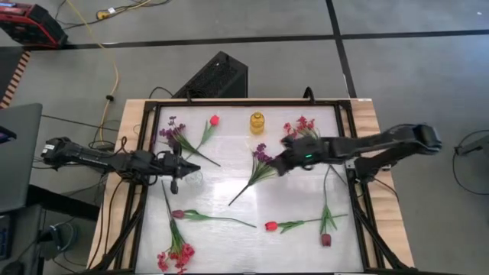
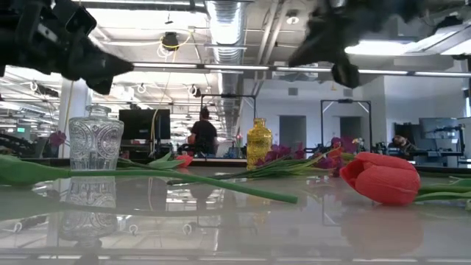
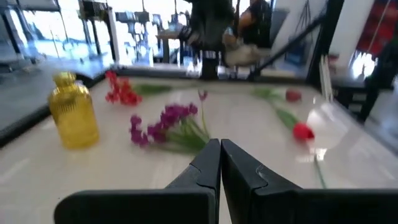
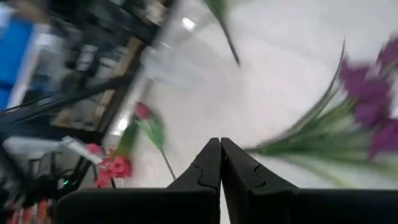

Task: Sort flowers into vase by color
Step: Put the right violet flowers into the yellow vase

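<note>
A pale glossy table (image 1: 229, 179) in a dark frame stands on a grey workshop floor, and the level view shows a lit hall with a person in the distance. We take the yellow vase (image 1: 257, 122) at the table's far edge as our landmark.

A clear glass vase (image 2: 95, 141) stands well to the left of it, close under the left gripper (image 1: 191, 167). That gripper is clenched on nothing, its fingers pressed flat together in its own wrist view. The right gripper (image 1: 276, 165) hangs nearer to us than the yellow vase and just to its right, above the flower heads of a purple cluster (image 1: 262, 155). Its fingers also meet, and we see no stem between them.

No flower stands in either vase. A second purple cluster (image 1: 170, 132) and a red tulip (image 1: 215, 120) lie to the left of the yellow vase, and a pink-red cluster (image 1: 301, 124) lies to its right. A maroon tulip (image 1: 177, 215), another red tulip (image 1: 270, 226), a second maroon tulip (image 1: 326, 240) and another pink-red cluster (image 1: 174, 258) lie along the near side.

Risks we judge: the stems are thin and lie flat, so a closing grip may skate over one. Descending while clenched would crush the purple blooms. The left arm could knock over the glass vase
</note>
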